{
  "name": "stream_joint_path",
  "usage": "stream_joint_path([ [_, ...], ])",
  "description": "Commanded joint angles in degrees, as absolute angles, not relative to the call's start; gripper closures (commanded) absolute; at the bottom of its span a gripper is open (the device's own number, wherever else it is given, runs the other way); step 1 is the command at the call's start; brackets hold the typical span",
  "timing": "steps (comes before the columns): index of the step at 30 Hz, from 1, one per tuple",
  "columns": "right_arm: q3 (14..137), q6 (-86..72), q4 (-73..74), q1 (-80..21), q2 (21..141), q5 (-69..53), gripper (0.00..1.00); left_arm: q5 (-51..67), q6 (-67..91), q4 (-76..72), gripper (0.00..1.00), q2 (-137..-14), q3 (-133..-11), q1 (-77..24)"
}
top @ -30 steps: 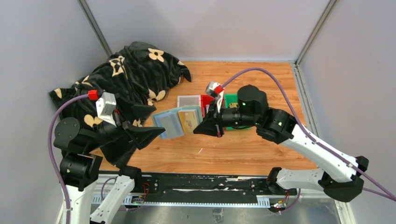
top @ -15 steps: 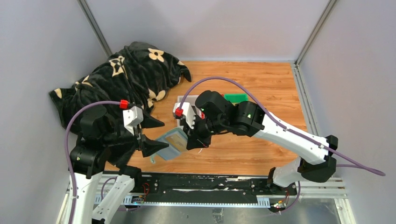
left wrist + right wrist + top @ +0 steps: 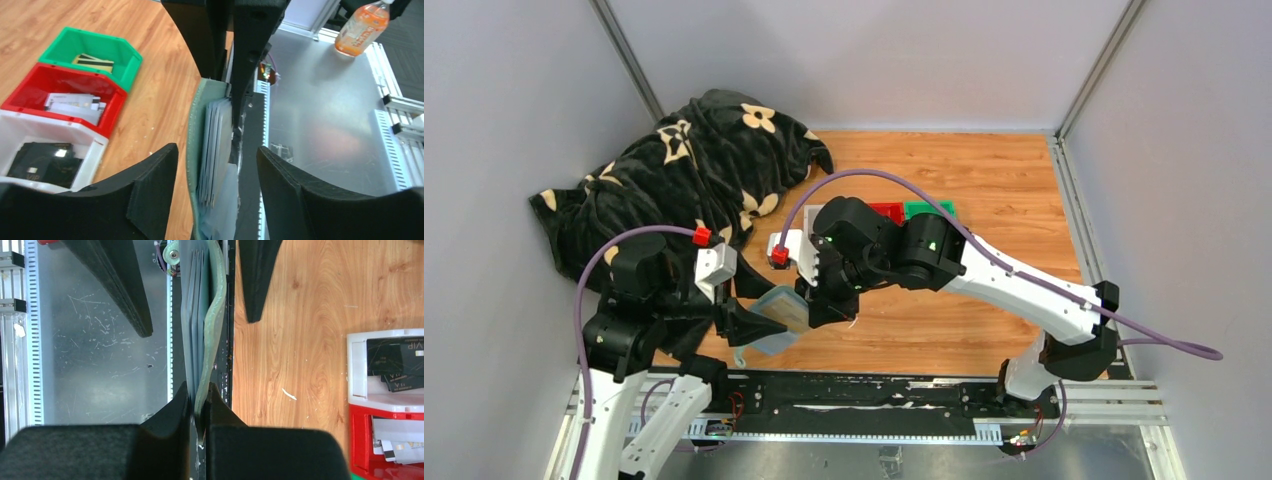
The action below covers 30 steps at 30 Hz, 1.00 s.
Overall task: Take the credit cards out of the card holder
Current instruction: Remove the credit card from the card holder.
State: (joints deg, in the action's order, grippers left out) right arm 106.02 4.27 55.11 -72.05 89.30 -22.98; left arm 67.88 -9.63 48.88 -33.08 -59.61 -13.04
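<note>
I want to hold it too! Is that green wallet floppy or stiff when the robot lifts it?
Probably floppy: pinched by the right gripper, the wallet bows sideways along its green cover. Likely light, since one pinch at a thin edge holds it up. Its inner sleeves fan apart, so they may flap.

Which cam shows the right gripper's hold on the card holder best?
Right wrist: the right gripper pinches one edge of the card holder, close up. Left wrist shows the holder edge-on inside the open left gripper; top external shows only part of it.
</note>
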Motion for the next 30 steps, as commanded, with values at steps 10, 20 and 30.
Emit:
stream_joint_path([
  [10, 110.00, 5.95, 52.13, -73.21, 90.16, -24.04, 0.91, 65.70, -12.80, 49.66, 0.97, -33.08, -61.76, -14.57],
  [20, 67.09, -10.96, -7.43, -69.09, 63.22, -21.32, 0.35, 63.97, -1.02, 41.47, 1.00, -34.27, -66.44, -14.56],
  [30, 54.12, -21.05, -34.64, -68.91, 60.91, -19.41, 0.29, 52.89, 38.87, 2.20, 1.00, -26.12, -54.38, -14.52],
])
